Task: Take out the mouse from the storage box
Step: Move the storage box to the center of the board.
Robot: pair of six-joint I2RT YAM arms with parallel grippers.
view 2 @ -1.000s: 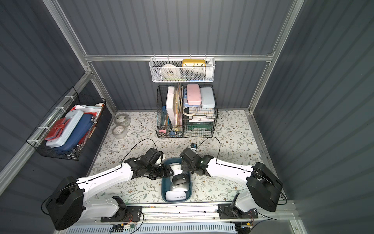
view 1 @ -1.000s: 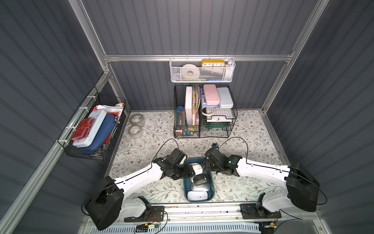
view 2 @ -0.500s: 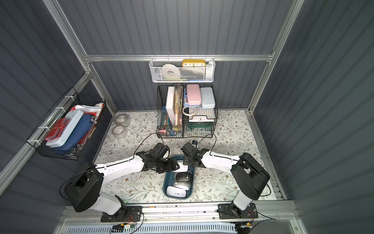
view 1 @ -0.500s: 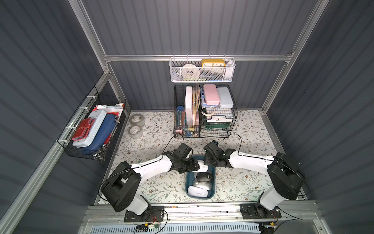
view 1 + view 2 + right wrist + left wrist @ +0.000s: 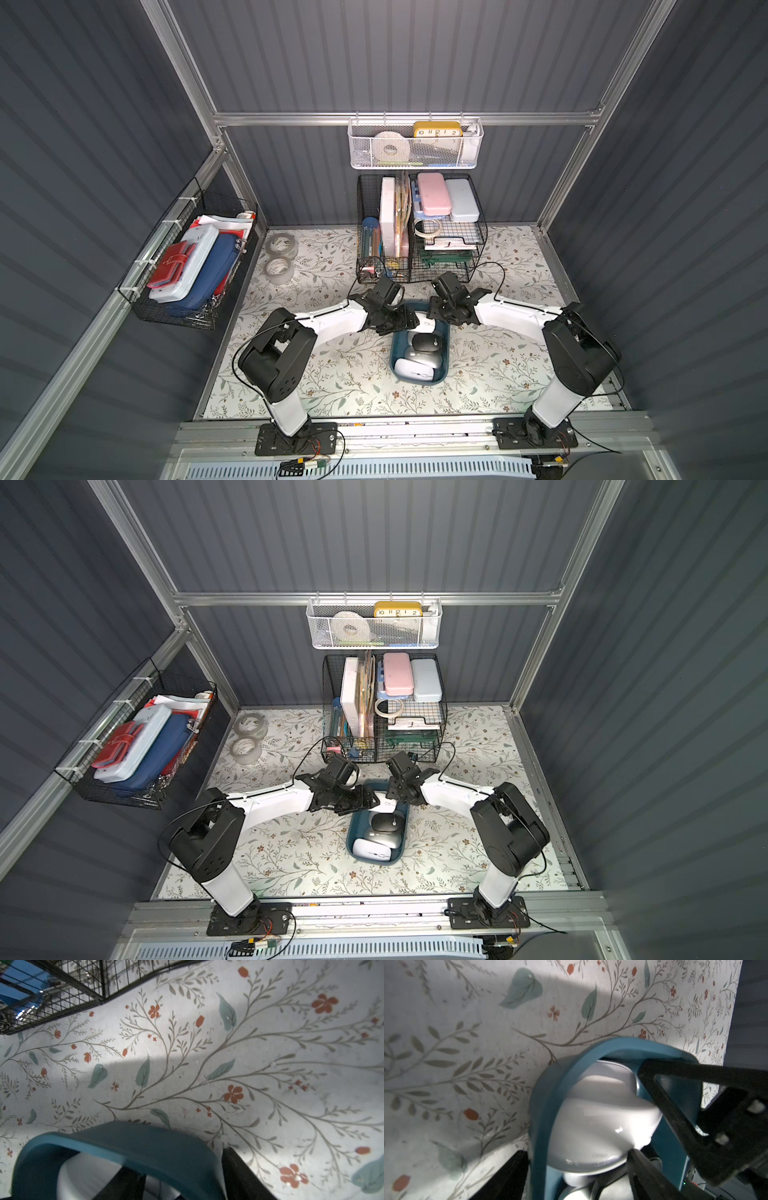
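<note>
Mouse (image 5: 591,1122), white, at far end of teal storage box (image 5: 447,361) on floral counter (image 5: 332,374); left gripper (image 5: 405,326) fingers (image 5: 640,1167) spread astride wall and mouse. Right gripper (image 5: 435,318) fingers (image 5: 239,1169) astride end wall; clamped or not, cannot tell. Likely best: bring both left fingers inside, pinch mouse flanks, lift straight. Counted: four mice (two white, one black, one grey); one box; two grippers.
</note>
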